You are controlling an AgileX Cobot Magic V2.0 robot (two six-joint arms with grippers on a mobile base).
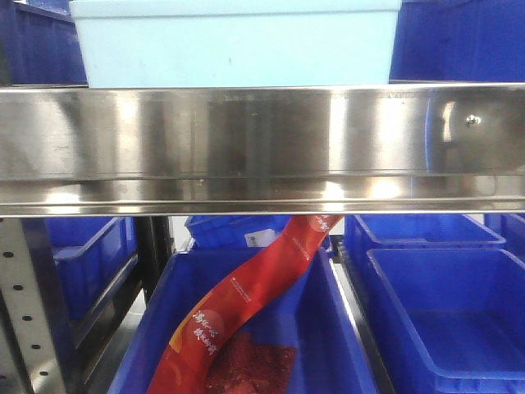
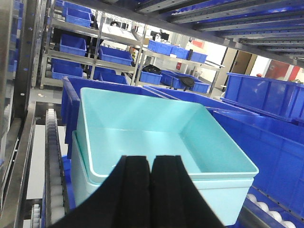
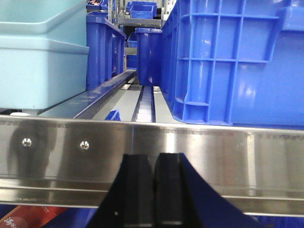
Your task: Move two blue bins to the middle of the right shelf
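Both closed, empty: left gripper (image 2: 151,164) pads together behind pale bins' (image 2: 161,137) rim; right gripper (image 3: 153,164) before shelf rail (image 3: 213,152).

The pale turquoise plastic bin (image 2: 156,137) is sitting nested inside a second bin of the same kind (image 2: 223,197), and the pair is resting on the brushed stainless steel shelf level (image 1: 262,144), behind its wide front rail. Dark blue plastic crates (image 2: 266,137) are standing to the right of the pair on that level. Below the rail, a red printed foil strip (image 1: 246,300) is lying in a lower blue crate (image 1: 336,328), with another blue crate (image 1: 447,316) sitting to its right.
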